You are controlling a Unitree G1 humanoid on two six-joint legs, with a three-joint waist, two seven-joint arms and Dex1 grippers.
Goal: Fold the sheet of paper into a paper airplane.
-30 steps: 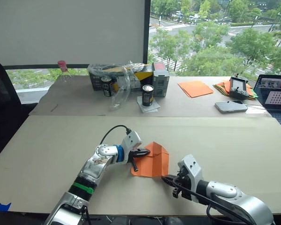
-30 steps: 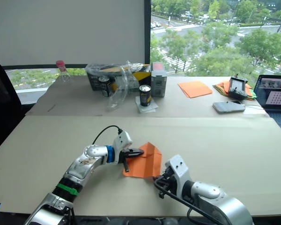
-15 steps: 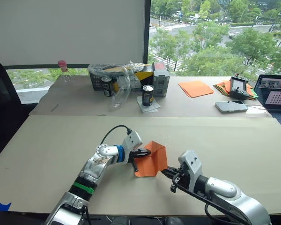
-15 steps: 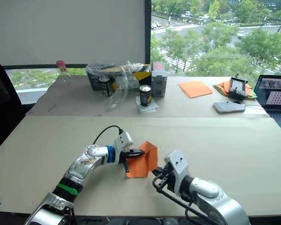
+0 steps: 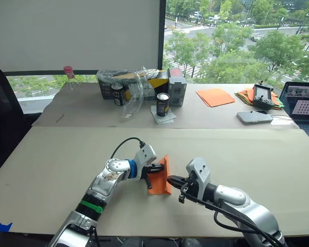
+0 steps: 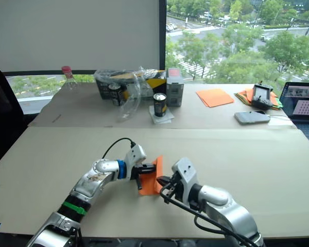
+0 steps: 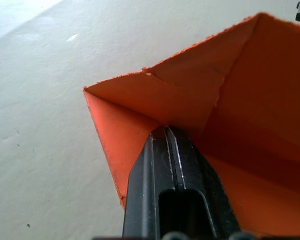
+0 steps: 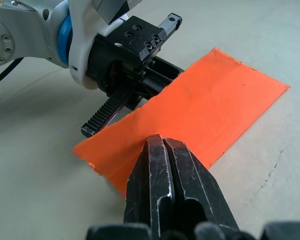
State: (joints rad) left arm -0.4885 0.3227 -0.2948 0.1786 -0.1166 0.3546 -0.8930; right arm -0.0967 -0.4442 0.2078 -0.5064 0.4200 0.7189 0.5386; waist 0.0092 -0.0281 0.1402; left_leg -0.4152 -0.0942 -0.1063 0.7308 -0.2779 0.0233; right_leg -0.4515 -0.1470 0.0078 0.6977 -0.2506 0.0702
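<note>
The sheet of paper (image 5: pixel 164 176) is bright orange and part folded, standing nearly on edge near the front of the table. Its right half is raised steeply toward its left half. My left gripper (image 5: pixel 157 168) is shut, its tip resting at the inner crease of the sheet of paper (image 7: pixel 225 95). My right gripper (image 5: pixel 171 180) is also shut, and its tip pushes against the outer face of the raised half (image 8: pixel 210 110) from the right. The two grippers stand close together with the sheet between them.
On the far table stand a cardboard box (image 5: pixel 144 82) with crumpled plastic, two dark cans (image 5: pixel 162 104), flat orange sheets (image 5: pixel 215 96), a multicoloured paper pile (image 5: pixel 245 95), a phone (image 5: pixel 254 117) and a laptop (image 5: pixel 301 103). A black chair (image 5: pixel 0 118) stands at the left.
My right gripper has moved left, pushing the sheet's right half from lying flat up to nearly upright against the left half. The left gripper has stayed in place.
</note>
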